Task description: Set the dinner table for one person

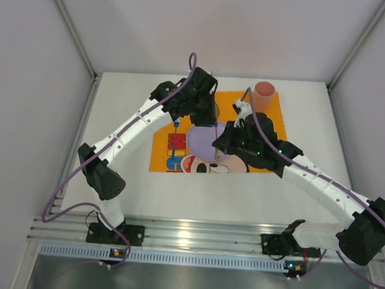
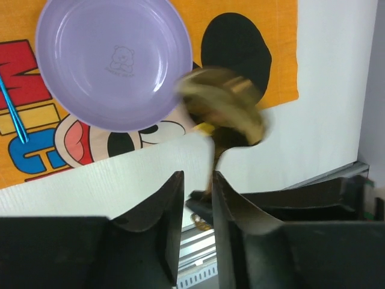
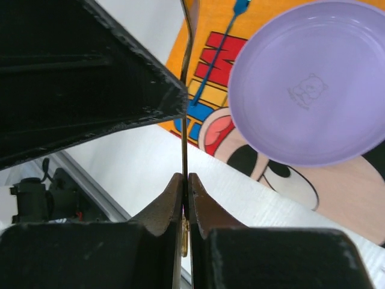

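White table (image 1: 242,195), orange mat (image 1: 160,152), grey walls (image 1: 23,106).
Right gripper (image 3: 185,180) pinches the gold spoon (image 2: 224,109); left gripper (image 2: 197,179) stands slightly parted around it.

plate (image 2: 114,63): 1 | cup (image 1: 263,94): 1 | placemat (image 2: 283,54): 1 | blue utensil (image 2: 13,109): 1 | gold spoon (image 2: 225,111), probably (blurred): 1

Placemat (image 2: 283,48) — red and blue letters, no word legible; plate (image 2: 114,63) stamp — unreadable.
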